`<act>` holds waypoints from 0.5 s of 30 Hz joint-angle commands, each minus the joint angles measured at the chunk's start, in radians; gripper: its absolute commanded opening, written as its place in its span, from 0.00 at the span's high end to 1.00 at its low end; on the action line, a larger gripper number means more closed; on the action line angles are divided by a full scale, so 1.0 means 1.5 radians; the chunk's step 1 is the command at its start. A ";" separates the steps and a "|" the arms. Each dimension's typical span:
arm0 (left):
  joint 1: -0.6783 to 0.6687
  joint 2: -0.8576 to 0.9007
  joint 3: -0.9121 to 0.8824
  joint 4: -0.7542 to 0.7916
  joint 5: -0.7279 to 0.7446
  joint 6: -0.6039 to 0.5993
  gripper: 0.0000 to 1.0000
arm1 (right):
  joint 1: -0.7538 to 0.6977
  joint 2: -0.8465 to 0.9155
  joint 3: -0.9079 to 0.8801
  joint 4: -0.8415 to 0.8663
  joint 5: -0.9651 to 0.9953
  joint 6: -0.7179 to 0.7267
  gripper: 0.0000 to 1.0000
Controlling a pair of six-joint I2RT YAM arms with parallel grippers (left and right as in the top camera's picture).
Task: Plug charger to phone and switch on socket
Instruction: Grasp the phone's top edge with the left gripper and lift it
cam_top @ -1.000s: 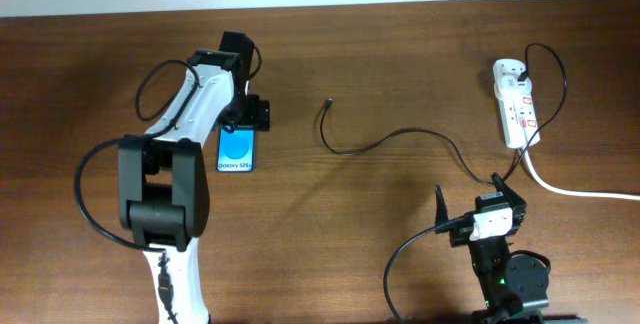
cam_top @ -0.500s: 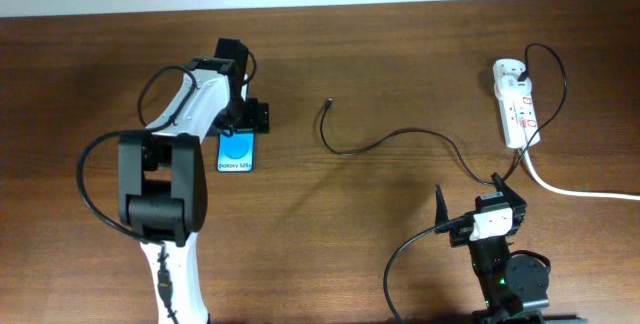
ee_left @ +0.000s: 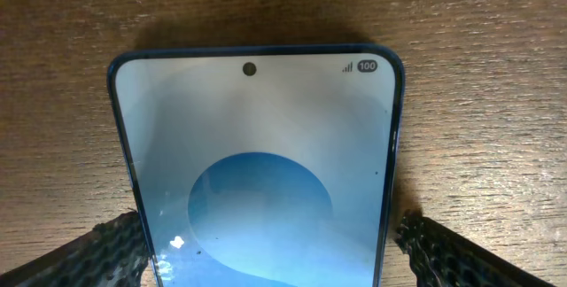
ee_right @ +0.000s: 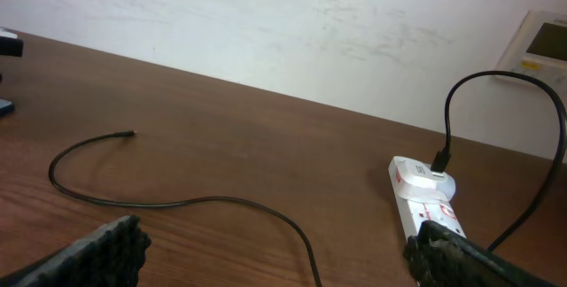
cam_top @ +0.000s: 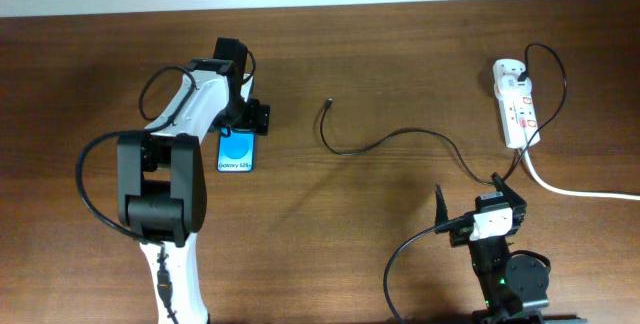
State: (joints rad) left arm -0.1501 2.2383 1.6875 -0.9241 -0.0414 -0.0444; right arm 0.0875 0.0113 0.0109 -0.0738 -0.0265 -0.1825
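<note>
- Brown table (cam_top: 400,64) carries everything.
- Socket (cam_top: 516,104) lies at the far right.
- Phone (cam_top: 237,151) lies flat, screen up, far left.
- Left gripper (ee_left: 268,229): jaws apart, astride the phone's sides.
- Right gripper (ee_right: 275,234): jaws wide apart, empty.
- Charger (ee_right: 177,205) snakes mid-table, with its plug (ee_right: 127,134) well apart from the phone.

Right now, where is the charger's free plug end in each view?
Overhead: charger plug lies upper centre, right of the phone.
Left wrist: not in it; only the phone shows.
Right wrist: charger plug lies left of centre.
Shared landmark: the socket, at the right edge overhead and lower right in the right wrist view.
</note>
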 commanded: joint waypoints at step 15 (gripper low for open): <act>0.032 0.039 -0.035 -0.027 0.021 -0.042 0.09 | -0.003 -0.005 -0.004 -0.003 -0.007 0.004 0.02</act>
State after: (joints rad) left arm -0.1043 2.2383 1.6852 -0.9680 -0.0109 -0.0715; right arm 0.0875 0.0109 0.0109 -0.0738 -0.0265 -0.1829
